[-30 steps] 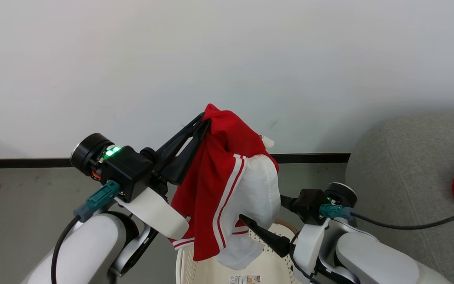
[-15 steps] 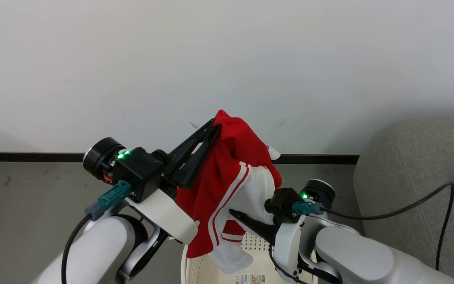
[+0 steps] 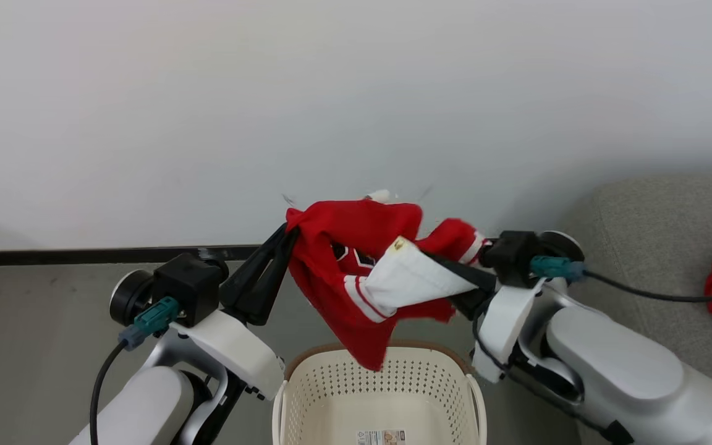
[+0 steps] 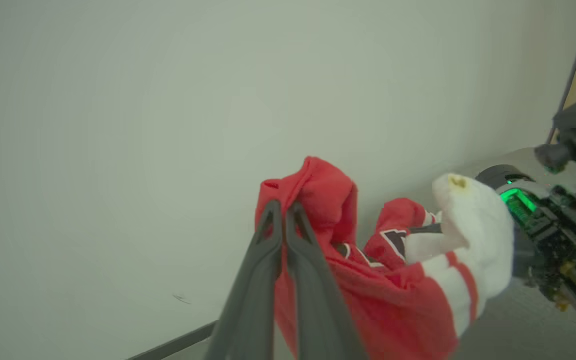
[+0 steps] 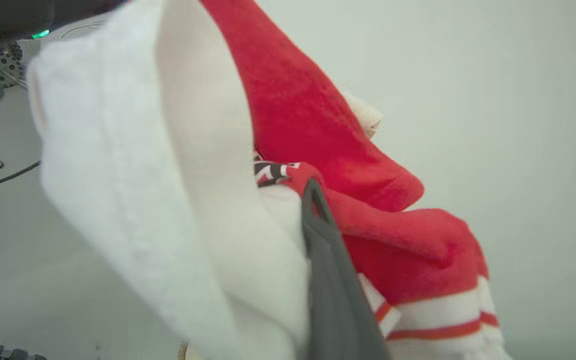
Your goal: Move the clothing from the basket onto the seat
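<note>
This looks like a living-room corner in a plain, sparsely fitted room; whether it is a real home or a mock-up cannot be told. A grey fabric sofa stands by a bare white wall with a black skirting strip above a smooth grey floor. A cream laundry basket and red clothes add the household note.
</note>
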{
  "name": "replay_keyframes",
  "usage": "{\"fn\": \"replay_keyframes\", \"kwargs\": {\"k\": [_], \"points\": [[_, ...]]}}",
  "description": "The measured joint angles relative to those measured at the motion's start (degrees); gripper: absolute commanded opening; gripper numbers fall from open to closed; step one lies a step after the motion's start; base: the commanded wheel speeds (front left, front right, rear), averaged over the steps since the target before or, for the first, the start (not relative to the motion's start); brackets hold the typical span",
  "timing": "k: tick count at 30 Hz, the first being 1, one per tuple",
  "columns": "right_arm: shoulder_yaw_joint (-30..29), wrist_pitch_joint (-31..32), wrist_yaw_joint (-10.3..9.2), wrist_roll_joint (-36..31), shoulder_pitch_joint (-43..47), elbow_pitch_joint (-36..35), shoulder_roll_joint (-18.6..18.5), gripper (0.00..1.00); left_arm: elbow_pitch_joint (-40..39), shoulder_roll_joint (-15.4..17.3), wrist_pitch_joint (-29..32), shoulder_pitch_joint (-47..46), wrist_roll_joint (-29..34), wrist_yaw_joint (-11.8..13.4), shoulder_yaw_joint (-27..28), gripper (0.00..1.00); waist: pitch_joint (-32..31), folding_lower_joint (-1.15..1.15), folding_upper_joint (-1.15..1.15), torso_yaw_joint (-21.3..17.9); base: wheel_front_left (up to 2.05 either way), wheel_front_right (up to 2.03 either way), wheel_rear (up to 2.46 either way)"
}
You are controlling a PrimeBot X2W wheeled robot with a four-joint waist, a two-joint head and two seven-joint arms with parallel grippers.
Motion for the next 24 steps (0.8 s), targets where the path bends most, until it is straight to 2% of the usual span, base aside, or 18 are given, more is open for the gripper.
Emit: {"fn": "replay_keyframes", "kwargs": {"k": [2, 3, 5, 6, 15, 24], "points": [[-3.8, 0.0, 0.00, 0.0, 0.9, -1.4, -0.9, 0.00, 0.8, -0.2, -0.5, 1.1, -0.9, 0.1, 0.3, 0.38, 0.0, 0.00, 0.00, -0.5, 0.00, 0.00, 0.00], [-5.4, 0.0, 0.01, -0.1, 1.4, -2.0, -1.5, 0.00, 1.1, -0.3, -0.6, 1.6, -1.4, 0.2, 0.4, 0.49, 0.0, 0.00, 0.00, -0.8, 0.00, 0.00, 0.00], [-8.4, 0.0, 0.01, -0.4, 2.4, -2.5, -2.7, 0.00, 1.5, -0.5, -1.0, 2.5, -1.9, 0.2, 0.4, 0.86, 0.0, 0.00, 0.00, -1.4, 0.00, 0.00, 0.00], [-9.9, 0.0, 0.00, -0.5, 3.0, -3.0, -3.4, 0.00, 1.6, -0.7, -1.3, 3.0, -2.0, 0.2, 0.5, 1.00, 0.0, 0.00, 0.00, -1.7, 0.00, 0.00, 0.00], [-21.8, 0.0, 0.00, -3.1, 5.8, -7.2, -6.4, 0.00, 2.7, -1.7, -3.9, 4.3, -2.4, -0.1, 0.0, 1.00, 0.1, 0.00, 0.00, -4.6, 0.00, 0.00, 0.00], [-31.5, -0.1, 0.00, -6.1, 11.3, -10.8, -9.4, 0.00, 3.1, -2.0, -6.0, 6.4, -2.4, -2.0, -1.8, 1.00, 0.1, 0.00, 0.00, -7.4, 0.00, 0.00, 0.00]]}}
